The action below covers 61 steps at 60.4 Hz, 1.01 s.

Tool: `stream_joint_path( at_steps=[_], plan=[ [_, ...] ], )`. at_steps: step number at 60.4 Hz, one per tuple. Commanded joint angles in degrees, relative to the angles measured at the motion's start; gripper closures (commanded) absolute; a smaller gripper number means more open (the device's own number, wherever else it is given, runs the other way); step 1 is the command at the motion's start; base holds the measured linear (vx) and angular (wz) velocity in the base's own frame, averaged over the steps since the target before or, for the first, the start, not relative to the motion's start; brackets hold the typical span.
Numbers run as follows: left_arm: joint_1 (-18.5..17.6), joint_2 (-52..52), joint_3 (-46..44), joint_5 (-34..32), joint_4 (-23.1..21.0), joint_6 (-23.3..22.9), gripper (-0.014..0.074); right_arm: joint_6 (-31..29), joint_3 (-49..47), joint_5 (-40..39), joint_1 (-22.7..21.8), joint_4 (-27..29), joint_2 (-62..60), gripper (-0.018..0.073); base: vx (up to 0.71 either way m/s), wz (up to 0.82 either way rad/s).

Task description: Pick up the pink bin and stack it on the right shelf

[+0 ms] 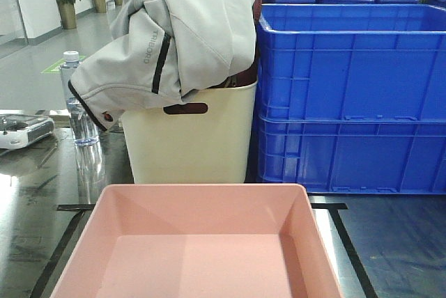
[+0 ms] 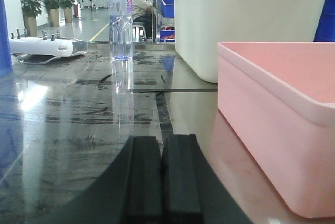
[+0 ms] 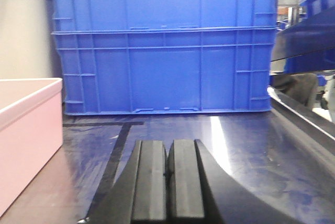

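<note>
The pink bin (image 1: 198, 242) sits empty on a shiny steel top (image 1: 390, 242) marked with black tape, at the near middle of the front view. Its left wall (image 2: 272, 124) shows at the right of the left wrist view. Its right wall (image 3: 26, 130) shows at the left of the right wrist view. My left gripper (image 2: 162, 143) is shut and empty, low over the steel top, to the left of the bin. My right gripper (image 3: 168, 148) is shut and empty too, to the right of the bin. Neither gripper touches the bin.
A cream bin (image 1: 188, 138) with a handle slot stands right behind the pink bin, a grey jacket (image 1: 167, 33) heaped on it. Stacked blue crates (image 1: 352, 96) stand at the back right. A water bottle (image 1: 78, 103) and a white device (image 1: 21, 131) are at the left.
</note>
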Motion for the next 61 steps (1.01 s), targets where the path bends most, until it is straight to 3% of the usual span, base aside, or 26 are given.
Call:
stream_joint_path(
  at_steps=[1,45,54,61],
  plan=[
    [0.11,-1.1,0.84,-5.16,0.03,-0.43,0.0594,-0.33,0.26,-3.24,0.49,-0.84,-0.84,0.0568,0.0,0.0],
    [0.11,-1.1,0.84,-5.16,0.03,-0.43,0.0594,-0.47,0.26,-3.07,0.49,-0.21,-0.78,0.0568,0.0,0.0],
    [2.74,-1.21,0.84,-5.16,0.03,-0.43,0.0594,-0.47,0.26,-3.07,0.49,-0.21,-0.78,0.0568,0.0,0.0],
    [2.76,-1.14,0.84,-5.12,0.03,-0.43,0.0594,-0.47,0.26,-3.07,0.49,-0.21,-0.78,0.0568,0.0,0.0]
  ],
)
